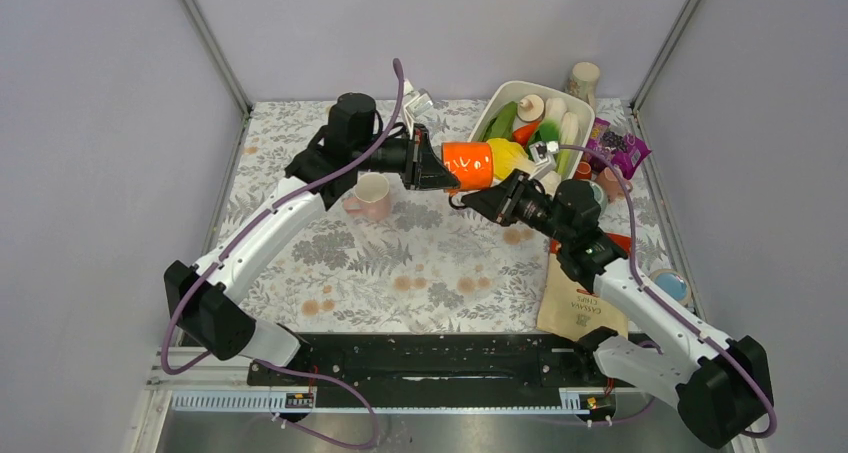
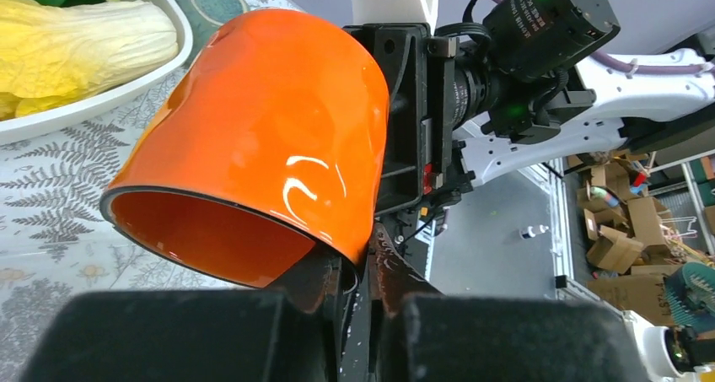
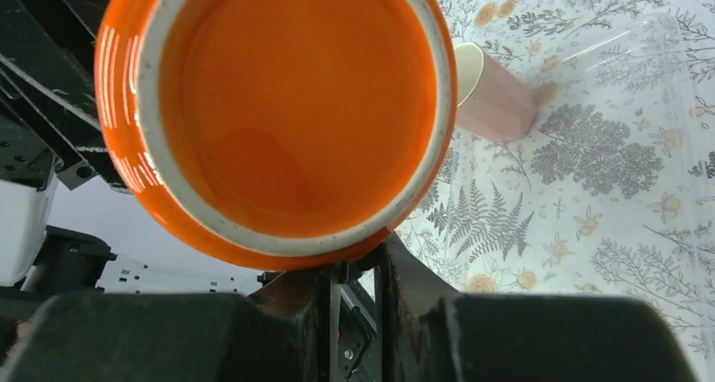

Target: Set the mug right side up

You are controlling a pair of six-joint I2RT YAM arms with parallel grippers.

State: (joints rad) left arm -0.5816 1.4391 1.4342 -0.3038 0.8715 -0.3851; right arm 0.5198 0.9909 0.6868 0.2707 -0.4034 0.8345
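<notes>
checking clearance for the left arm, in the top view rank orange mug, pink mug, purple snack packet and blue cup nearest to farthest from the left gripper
1. orange mug: clamped in the left gripper itself, on its right.
2. pink mug: upright, a short way to its left.
3. purple snack packet: far off at the back right.
4. blue cup: farthest, by the right edge, nearer the front.
</notes>
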